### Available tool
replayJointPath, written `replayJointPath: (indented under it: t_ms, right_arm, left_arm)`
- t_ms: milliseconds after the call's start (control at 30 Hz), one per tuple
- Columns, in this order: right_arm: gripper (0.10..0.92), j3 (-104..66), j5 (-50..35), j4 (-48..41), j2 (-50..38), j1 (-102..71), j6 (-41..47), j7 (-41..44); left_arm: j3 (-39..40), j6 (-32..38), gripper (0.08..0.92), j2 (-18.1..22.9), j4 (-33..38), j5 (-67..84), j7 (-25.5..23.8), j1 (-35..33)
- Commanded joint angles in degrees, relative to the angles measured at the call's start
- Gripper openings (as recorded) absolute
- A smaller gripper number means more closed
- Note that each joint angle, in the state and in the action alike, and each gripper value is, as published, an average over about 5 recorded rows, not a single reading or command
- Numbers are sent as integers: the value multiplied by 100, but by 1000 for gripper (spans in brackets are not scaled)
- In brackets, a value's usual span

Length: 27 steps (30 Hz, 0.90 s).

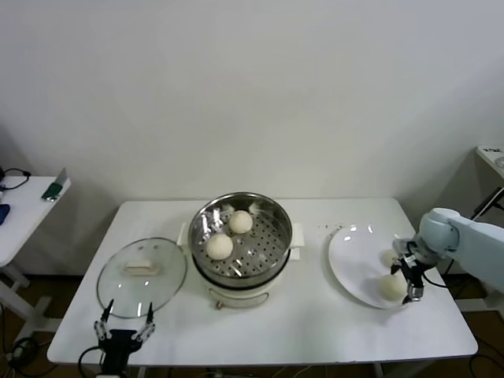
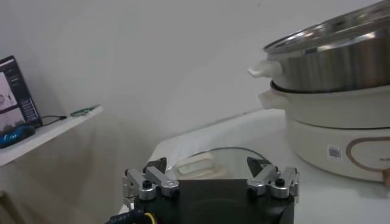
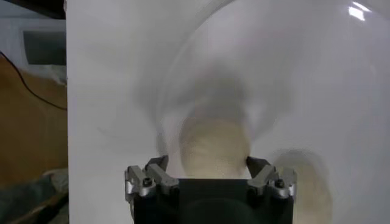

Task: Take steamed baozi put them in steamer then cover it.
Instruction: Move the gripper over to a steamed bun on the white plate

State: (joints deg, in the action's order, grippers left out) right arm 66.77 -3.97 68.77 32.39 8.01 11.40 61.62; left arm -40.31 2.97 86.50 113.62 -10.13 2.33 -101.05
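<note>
cream bun (image 3: pixel 214 146) betw open r gripper (image 3: pixel 210 173) jaws, wrist cam only.

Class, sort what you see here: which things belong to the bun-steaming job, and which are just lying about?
Belonging to the job:
baozi in steamer
baozi on plate
steamer
glass cover
white plate
right gripper, jaws open around a bun

Lying about:
green item on side table
left gripper, idle near the cover

Right arm (image 1: pixel 465 236) pale blue-white; tools black-bodied, silver screwed fingers (image 2: pixel 149 184).
</note>
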Motion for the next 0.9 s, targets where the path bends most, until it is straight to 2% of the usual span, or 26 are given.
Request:
replayJointPath:
  t_ms: [33,500,900]
  right_arm:
    - [823,-191,69,-245,205,-149,-27,21]
    - [821,-13,-7,-267,255,73,-57,101]
    - [746,59,10,-257,207,107,-105,145]
  left_arm:
    - [9,15,823,14,-26,-15,12,-11]
    - [11,51,823,24,-63,-33,14,-23]
    - [0,56,823,28,-60,-30,13,-35]
